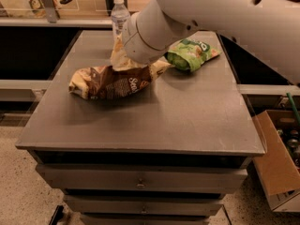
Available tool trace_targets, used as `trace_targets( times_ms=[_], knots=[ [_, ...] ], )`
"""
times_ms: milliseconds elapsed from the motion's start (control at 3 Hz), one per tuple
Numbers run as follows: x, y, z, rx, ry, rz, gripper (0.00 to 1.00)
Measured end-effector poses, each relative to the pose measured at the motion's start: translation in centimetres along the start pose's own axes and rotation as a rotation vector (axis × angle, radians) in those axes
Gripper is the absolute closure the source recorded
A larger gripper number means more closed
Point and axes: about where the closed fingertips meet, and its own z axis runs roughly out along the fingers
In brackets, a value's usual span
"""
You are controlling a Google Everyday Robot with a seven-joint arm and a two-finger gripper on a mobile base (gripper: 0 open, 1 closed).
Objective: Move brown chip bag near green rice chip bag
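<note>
The brown chip bag point(112, 81) is held up just above the grey table top point(187, 121), left of centre. My gripper point(132, 63) is at the top of the bag's middle, mostly hidden behind the thick white wrist, and it is shut on the bag. The green rice chip bag point(190, 54) lies at the back right of the table, a short gap to the right of the brown bag's end.
A clear water bottle point(119, 15) stands at the table's back edge, just behind my wrist. My white arm spans the upper right. An open cardboard box point(276, 163) sits on the floor at the right. Drawers run below the table's front.
</note>
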Motion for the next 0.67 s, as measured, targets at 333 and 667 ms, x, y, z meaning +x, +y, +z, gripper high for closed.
trace_targets(
  times_ms=[333, 667],
  knots=[
    [1.9, 0.0, -1.0, 0.015, 0.050, 0.019, 1.00],
    [4.5, -0.1, -2.2, 0.046, 0.121, 0.050, 1.00]
  ],
)
